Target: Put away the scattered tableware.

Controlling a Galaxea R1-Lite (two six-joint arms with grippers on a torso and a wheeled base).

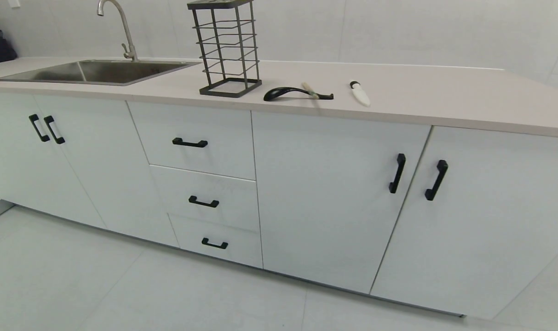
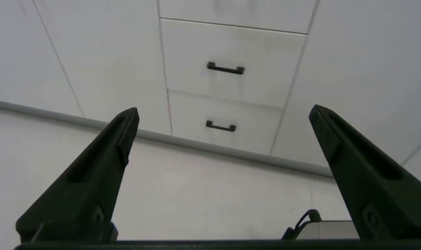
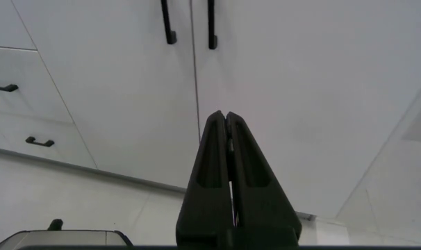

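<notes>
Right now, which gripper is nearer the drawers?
Left, likely. The left gripper, open, sits low and faces the drawers head-on. The right gripper, shut, faces the double doors, with the drawers off to one side.

Head-view tally, table [image 1: 444,99] and below.
- Wire rack [image 1: 228,50]: one, 11 o'clock.
- Black spoon [image 1: 283,93]: one, 12 o'clock.
- Wooden-handled utensil [image 1: 309,89]: one, lying across the spoon's handle.
- White knife [image 1: 360,94]: one, 1 o'clock.
- Sink [image 1: 94,71]: one, 10 o'clock, with one faucet [image 1: 122,27].
- Drawers [image 1: 200,161]: three, stacked, one handle each.
- Door handles [image 1: 46,128]: two pairs, 9 and 3 o'clock.
- Loose utensils: three.
</notes>
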